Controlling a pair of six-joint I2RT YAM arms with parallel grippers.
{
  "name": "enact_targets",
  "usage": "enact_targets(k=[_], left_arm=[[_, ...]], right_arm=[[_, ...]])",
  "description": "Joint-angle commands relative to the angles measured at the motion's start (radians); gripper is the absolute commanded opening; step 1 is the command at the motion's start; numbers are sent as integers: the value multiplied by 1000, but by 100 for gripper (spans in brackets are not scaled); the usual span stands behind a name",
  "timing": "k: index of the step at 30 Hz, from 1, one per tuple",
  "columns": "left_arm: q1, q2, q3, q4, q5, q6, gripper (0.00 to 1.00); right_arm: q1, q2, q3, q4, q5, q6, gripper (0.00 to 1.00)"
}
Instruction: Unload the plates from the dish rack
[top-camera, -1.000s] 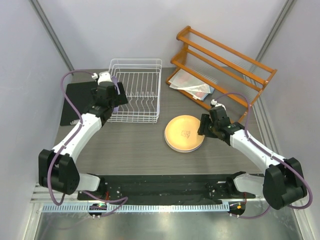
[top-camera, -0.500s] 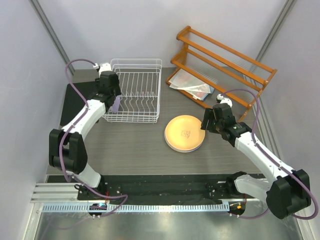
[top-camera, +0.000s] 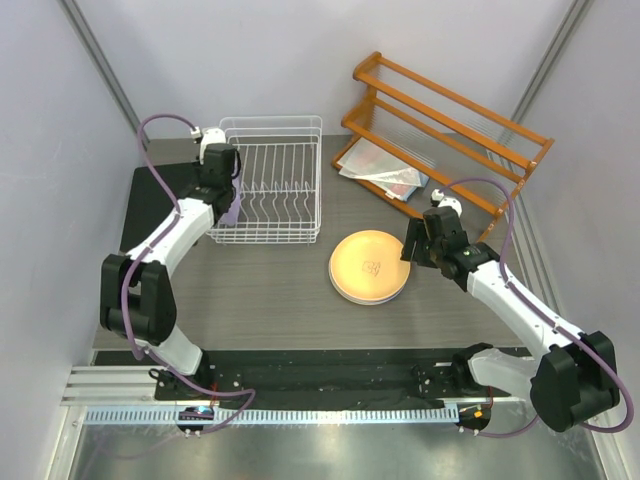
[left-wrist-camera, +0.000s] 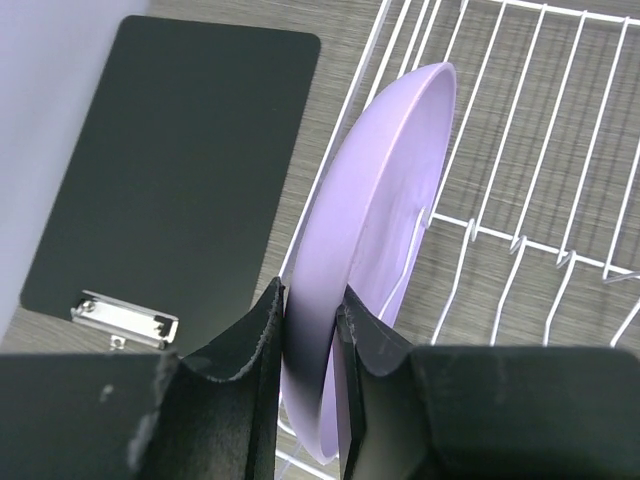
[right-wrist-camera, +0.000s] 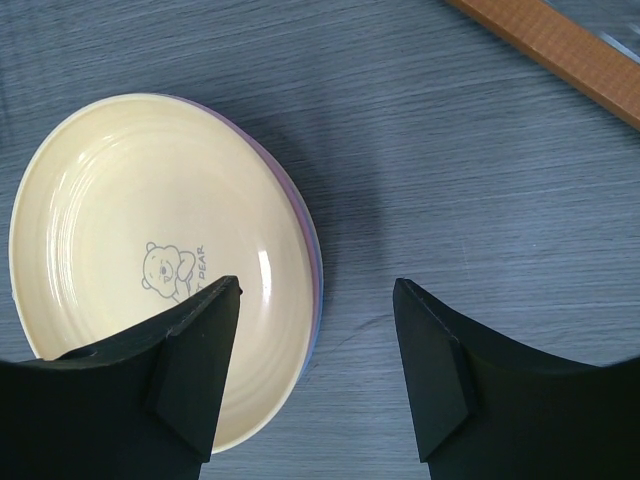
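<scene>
Left claw (left-wrist-camera: 312, 300) is clamped on the rim of the lilac plate (left-wrist-camera: 385, 200), one finger per face. The plate stands on edge at the left end of the dish rack (top-camera: 272, 120), just inside its left wall. Edge grip makes sense: the tines leave only the rim reachable, & a vertical hold lets it lift straight out w/o snagging wire. Plate's bottom edge is hidden behind the fingers, so can't tell if it's off the rack floor yet. No other plate shows in the rack, so prob. the last one.

Right of the rack, toward the arm bases, the stack of plates (right-wrist-camera: 308, 270) lies flat on the table (top-camera: 260, 290), w/ the yellow plate (top-camera: 368, 262) on top. Right claw (right-wrist-camera: 315, 290) hangs w/ fingers spread wide, holding nothing, over the stack's edge farthest from the rack. That leaves the lilac one a free path in. Next, I'd guess: lift, tip flat, set on the stack. Main risk is a slip at the thin rim.
</scene>
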Motion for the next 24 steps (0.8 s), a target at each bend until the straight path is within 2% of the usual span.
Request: enact_targets(k=[1, 4, 18, 24], left_arm=[[-4, -29, 16, 103, -127, 18, 0], [-25, -36, 16, 151, -209, 58, 0], [-131, -113, 23, 194, -348, 184, 0], [-145, -98, 36, 233, -404, 247, 0]], right_arm=[[3, -4, 8, 24, 2, -9, 69], [2, -1, 3, 27, -1, -9, 68], [2, 2, -6, 39, -10, -14, 68], [2, -9, -12, 41, -19, -11, 69]])
